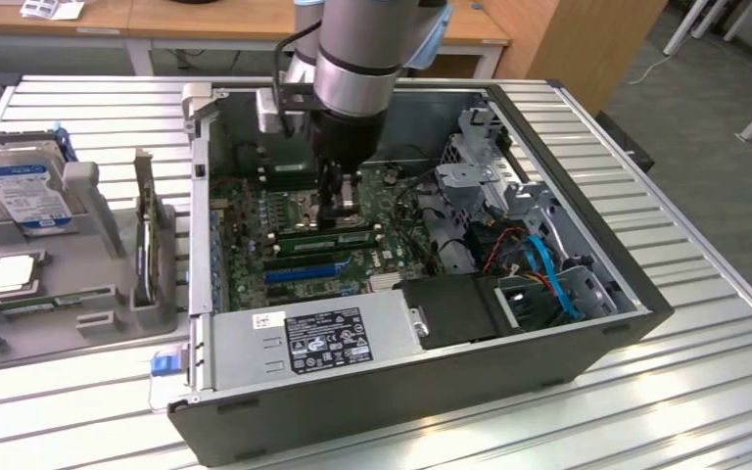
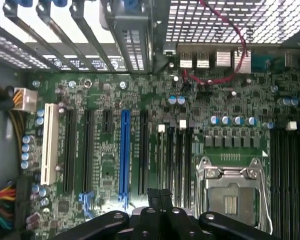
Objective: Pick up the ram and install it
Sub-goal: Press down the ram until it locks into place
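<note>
The gripper [image 1: 342,208] is seen lowered into an open computer case [image 1: 611,328], its dark fingers [image 2: 159,196] drawn narrow and close together, with nothing seen held between them. It is poised just above the green motherboard [image 1: 350,257], near the silver processor socket [image 2: 230,195].

In the wrist view the board is laid out in detail that is hidden from outside. A white slot [image 2: 50,145], black slots and one blue slot [image 2: 123,150] are shown in parallel, all empty. Beside them are narrow memory slots [image 2: 175,160] with white and black end clips. Small blue-topped capacitors, red cable [image 2: 225,75] and perforated metal grilles are also seen.

In the exterior view the surroundings are shown instead. The grey steel case is set on a ribbed metal worktop [image 1: 689,392], with a boxy power supply [image 1: 317,343] bearing a black label at its near edge and blue cables [image 1: 552,279] toward the exterior view's right.

The ram [image 1: 23,305] appears as a thin green strip lying flat in a grey moulded tray [image 1: 102,245] outside the case, on the exterior view's left, well apart from the gripper. Its chips cannot be made out. In the same tray a blue-labelled hard drive [image 1: 17,191] is propped upright and a square silver chip [image 1: 11,274] is laid flat, just above the ram in the picture.
</note>
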